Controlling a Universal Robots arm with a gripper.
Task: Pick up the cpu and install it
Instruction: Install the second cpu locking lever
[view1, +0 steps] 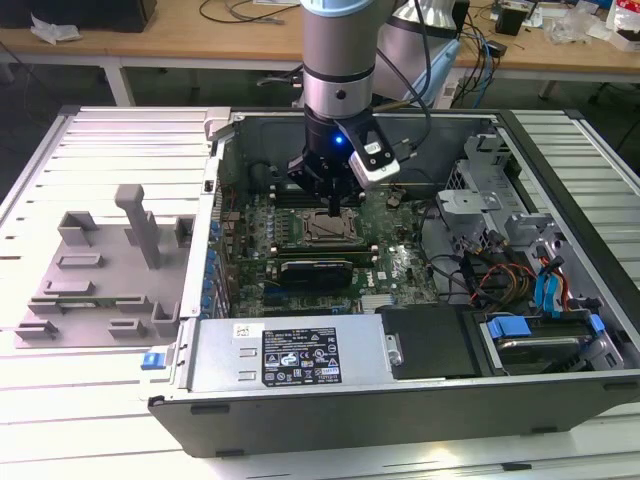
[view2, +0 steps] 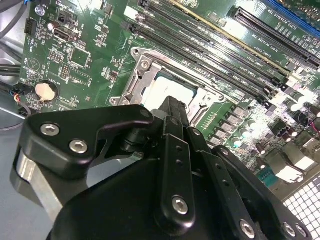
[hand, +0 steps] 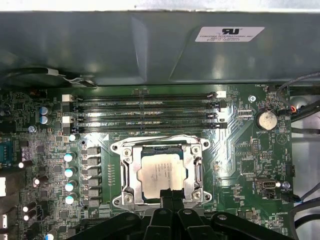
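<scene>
The cpu (hand: 162, 170), a square chip with a pale silver top, lies flat inside the metal frame of the motherboard socket (hand: 127, 172). In the second wrist view the cpu (view2: 167, 90) shows just beyond my fingertips. My gripper (hand: 170, 194) hangs right over the socket, its two black fingers shut together with nothing between them, their tips at the chip's near edge. From the exterior view the gripper (view1: 333, 205) stands upright above the cpu (view1: 330, 228) in the middle of the open computer case.
Long black memory slots (hand: 145, 107) run beside the socket, and a coin battery (hand: 267, 120) sits on the board. The case walls surround the board, with the power supply (view1: 290, 355) and drive cage with cables (view1: 520, 270). A grey fixture (view1: 110, 270) lies at the exterior view's left.
</scene>
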